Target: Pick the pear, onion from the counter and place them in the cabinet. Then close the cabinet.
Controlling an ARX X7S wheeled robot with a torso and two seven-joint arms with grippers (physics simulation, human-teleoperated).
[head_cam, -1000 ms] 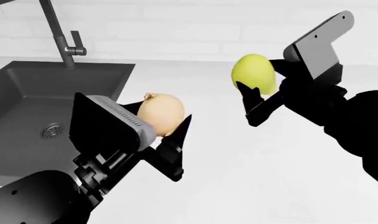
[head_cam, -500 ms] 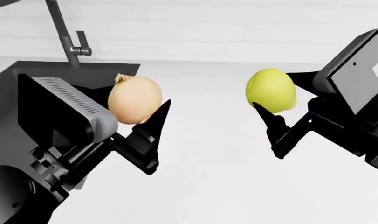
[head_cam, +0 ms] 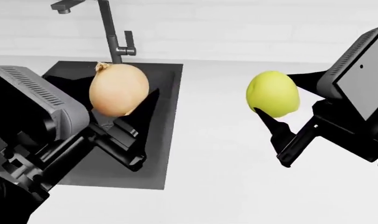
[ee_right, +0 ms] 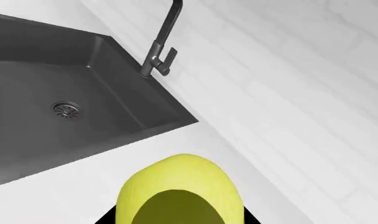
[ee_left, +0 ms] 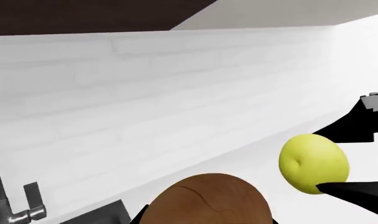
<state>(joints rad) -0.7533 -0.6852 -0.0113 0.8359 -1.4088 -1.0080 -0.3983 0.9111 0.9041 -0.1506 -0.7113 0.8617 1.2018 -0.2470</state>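
My left gripper (head_cam: 117, 112) is shut on the tan-brown onion (head_cam: 118, 89) and holds it in the air over the sink; the onion fills the near edge of the left wrist view (ee_left: 206, 199). My right gripper (head_cam: 282, 109) is shut on the yellow-green pear (head_cam: 272, 93) and holds it above the white counter (head_cam: 226, 154). The pear also shows in the left wrist view (ee_left: 313, 163) and the right wrist view (ee_right: 179, 193). The cabinet is out of the head view.
A dark grey sink (head_cam: 157, 140) with a drain (ee_right: 66, 108) is set in the counter. A grey faucet (head_cam: 108, 32) stands behind it, against the white brick wall (head_cam: 238, 28). A dark band (ee_left: 83, 16) runs above the wall.
Both grippers have risen with their fruit. The view has shifted, so the sink and faucet now sit further right. The onion has moved up and left, over the sink.
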